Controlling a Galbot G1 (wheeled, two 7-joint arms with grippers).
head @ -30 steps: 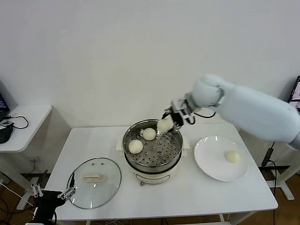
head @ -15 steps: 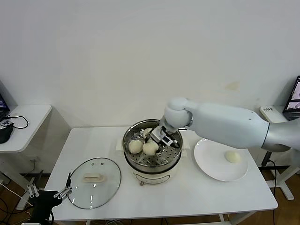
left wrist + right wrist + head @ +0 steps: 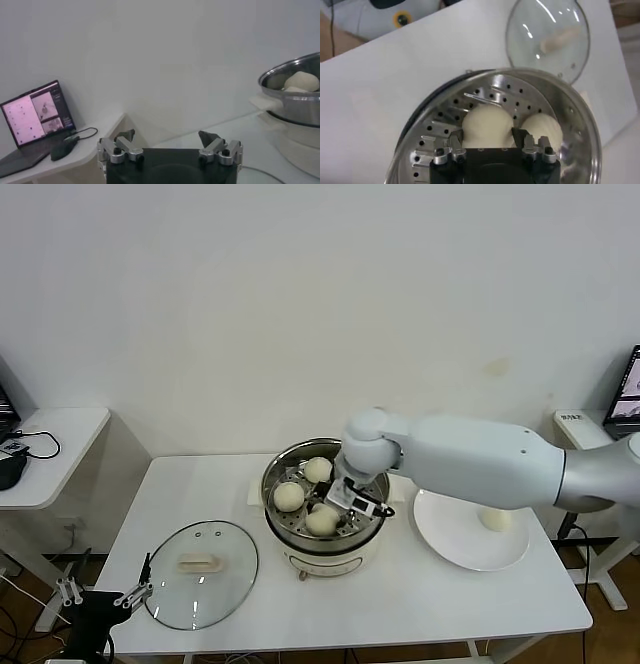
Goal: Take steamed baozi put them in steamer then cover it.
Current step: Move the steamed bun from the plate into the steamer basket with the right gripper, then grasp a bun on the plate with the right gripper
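The steamer (image 3: 270, 482) stands mid-table with three baozi on its perforated tray: one at the back (image 3: 318, 470), one at the left (image 3: 289, 496), one at the front (image 3: 320, 523). My right gripper (image 3: 334, 508) reaches into the pot and is opening around the front baozi (image 3: 487, 125), which sits low on the tray (image 3: 440, 120) beside another baozi (image 3: 542, 129). A fourth baozi (image 3: 494, 518) lies on the white plate (image 3: 450, 539). The cover (image 3: 200, 562) lies flat on the table, left of the steamer. My left gripper (image 3: 100, 599) is open and empty, parked by the table's front left corner.
The cover also shows in the right wrist view (image 3: 547, 35), beyond the pot. The left wrist view shows the steamer's side (image 3: 295, 107) and a laptop (image 3: 35, 115) on a side table. A side table (image 3: 50, 434) stands at far left.
My right gripper carried a baozi from above the steamer's back right rim into the pot, then lowered it toward the front of the tray. The left arm stayed parked.
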